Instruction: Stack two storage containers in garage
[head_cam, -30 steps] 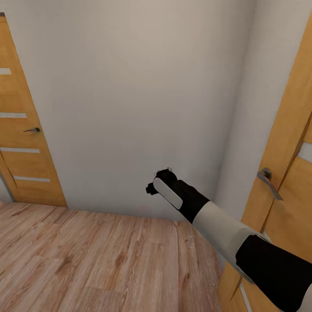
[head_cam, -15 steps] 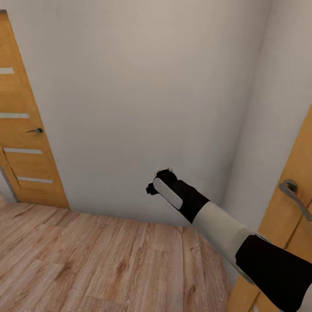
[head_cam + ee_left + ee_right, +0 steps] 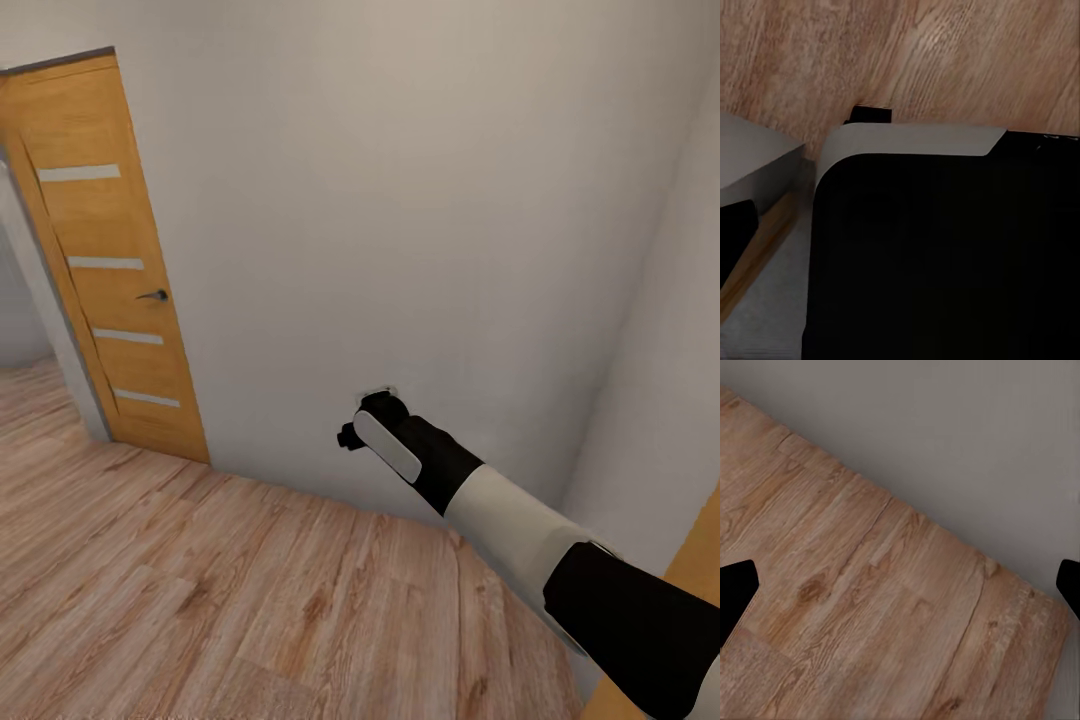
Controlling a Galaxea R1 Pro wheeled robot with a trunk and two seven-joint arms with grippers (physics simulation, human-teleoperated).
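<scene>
The two storage containers are out of view. I am facing a plain white wall (image 3: 400, 200) above a light wood plank floor (image 3: 250, 610). My right arm reaches forward, and its gripper (image 3: 348, 436) hangs in the air in front of the wall. In the right wrist view the right gripper (image 3: 900, 592) is open: its dark fingertips (image 3: 735, 600) sit at opposite edges with bare planks between them. In the left wrist view one dark fingertip (image 3: 735, 232) of the left gripper stands far out at the edge, next to my own dark body (image 3: 945, 255), with nothing held.
An orange wooden door (image 3: 110, 260) with a lever handle (image 3: 153, 295) stands closed at the left, and more plank floor (image 3: 30, 390) lies past it. The edge of another wooden door (image 3: 690, 590) shows at the lower right. The walls meet in a corner at the right.
The whole view has swung to the left: the left door has slid rightward in the picture and the right door has nearly left it. My right arm holds the same pose.
</scene>
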